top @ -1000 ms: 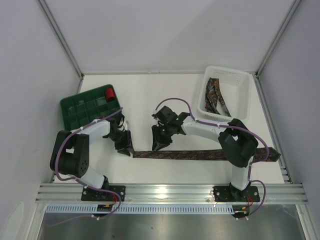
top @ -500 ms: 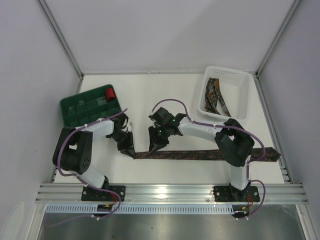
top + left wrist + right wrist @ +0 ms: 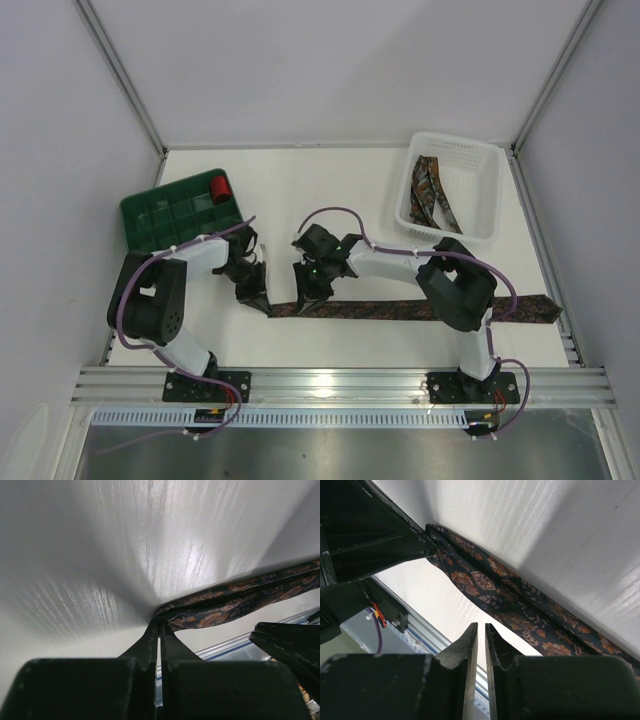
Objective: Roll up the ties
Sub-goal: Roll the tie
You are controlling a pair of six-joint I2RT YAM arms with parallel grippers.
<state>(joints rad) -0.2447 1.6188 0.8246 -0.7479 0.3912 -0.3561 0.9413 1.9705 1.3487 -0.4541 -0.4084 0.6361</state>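
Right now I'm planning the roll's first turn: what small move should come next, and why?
Probably bring the right pincer onto the long dark patterned fabric tie beside the left pincer. The left one is shut on the tie's narrow end, while the right one is nearly closed on nothing, its tips just short of the fabric. A second hold should help fold the end over.

1. Both arms have white link shells joined by rounded black joint housings.
2. A thin purple cable loops along each arm, tied to the links at intervals.
3. The left claw [image 3: 262,303] and right claw [image 3: 300,303] are black, with flat tapering fingers [image 3: 470,645].
4. Small green lights glow on the right arm's wrist.
5. Each base is a black plate bolted to a silver aluminium rail [image 3: 340,384].
6. Red and white wires show beside the left claw's body.
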